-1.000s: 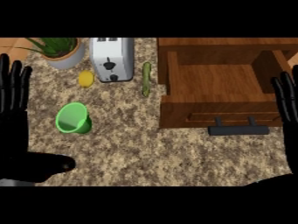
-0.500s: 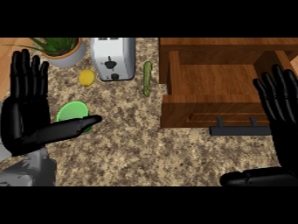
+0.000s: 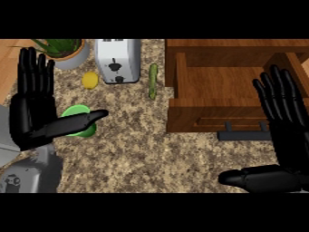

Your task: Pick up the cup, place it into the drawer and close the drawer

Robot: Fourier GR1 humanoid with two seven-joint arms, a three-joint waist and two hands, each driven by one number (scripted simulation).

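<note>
A green cup (image 3: pixel 78 113) stands on the speckled counter at the left, partly hidden behind my left hand (image 3: pixel 35 108). That hand is open, fingers straight and pointing up, its thumb lying across the cup's front. The wooden drawer (image 3: pixel 204 86) is pulled open at the upper right, and its black handle (image 3: pixel 243 135) faces me. My right hand (image 3: pixel 294 136) is open too, raised over the drawer's right front corner with the thumb stretched to the left.
At the back of the counter stand a silver toaster (image 3: pixel 117 60) and a potted plant (image 3: pixel 64 49). A yellow lemon (image 3: pixel 89 80) lies left of the toaster, and a thin green vegetable (image 3: pixel 153 81) lies between toaster and drawer.
Both hands have moved inward from the view's edges and risen. The left hand now overlaps the cup with its thumb; the right hand now stands over the drawer's front right.
</note>
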